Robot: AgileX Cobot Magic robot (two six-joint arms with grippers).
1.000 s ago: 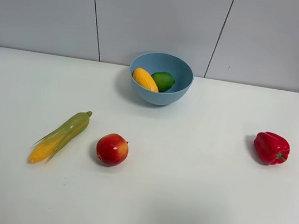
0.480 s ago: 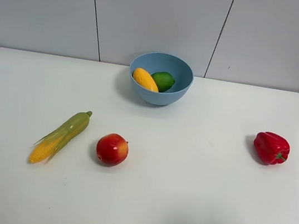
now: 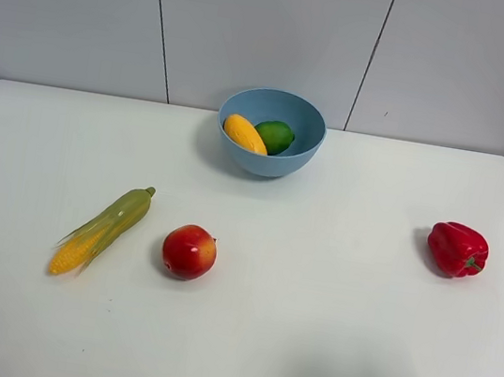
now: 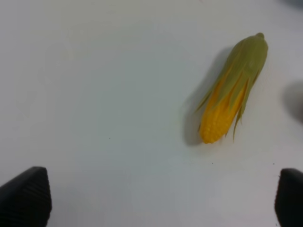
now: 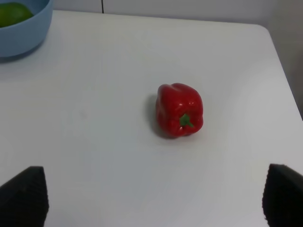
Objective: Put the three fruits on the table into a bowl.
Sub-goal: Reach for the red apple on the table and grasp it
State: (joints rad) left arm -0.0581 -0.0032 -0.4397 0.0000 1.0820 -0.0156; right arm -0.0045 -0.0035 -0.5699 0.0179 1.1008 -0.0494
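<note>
Sitting in bowl point(image 3: 280, 162): mango point(image 3: 245, 133), lime point(image 3: 275, 136)
Apple point(image 3: 189, 251): on worktop point(image 3: 332, 286), lower left of centre, near corn point(image 3: 104, 228)
Left jaws: apart, empty
Right jaws: apart, empty

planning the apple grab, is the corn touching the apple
Apart. The high exterior view shows a strip of bare table between the corn and the apple.
</note>
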